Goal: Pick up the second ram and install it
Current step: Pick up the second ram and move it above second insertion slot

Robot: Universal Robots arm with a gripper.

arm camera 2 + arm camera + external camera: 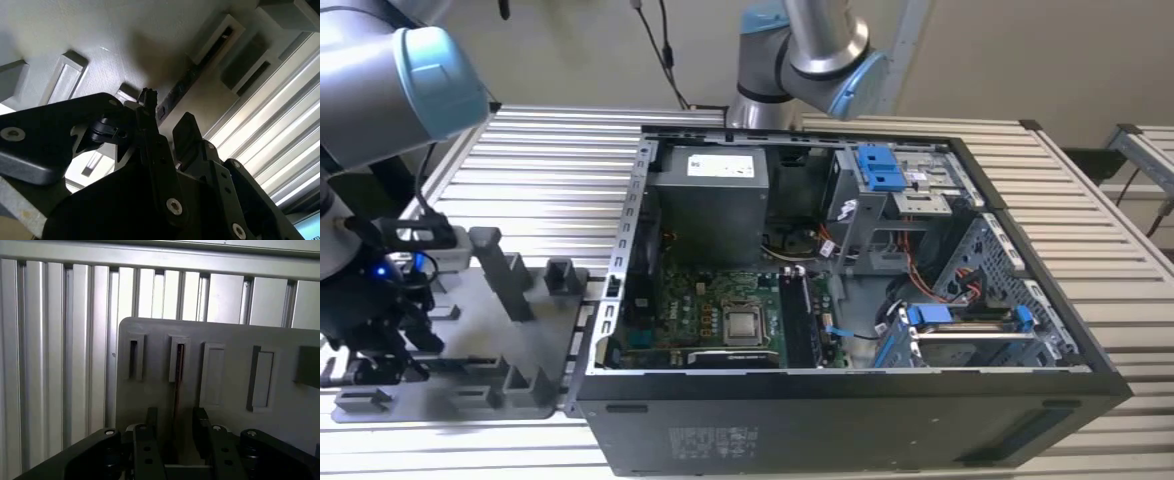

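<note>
Black two-fingered gripper sits closest in both wrist views. Its fingers are apart and straddle the second ram, a slim dark memory board standing on edge in a narrow slot of the flat grey plastic fixture plate. A gap shows on each side of the board, so nothing is clamped. Four raised slot frames run in a row on that plate, with part of a fifth at the picture's edge, and the board stands in one of the narrow ones. Beneath the plate lies a ribbed aluminium table.

Across the exterior view from its left, the silver robot arm with pale blue joint caps reaches down over the grey plate. Next is the open black computer case. Inside it are:
- one green motherboard
- one grey power supply box, with a white label whose print is too small to read
- one dark memory stick, upright just beside the square processor socket
- two blue plastic latches on the far drive cage, toward the exterior view's right
</note>
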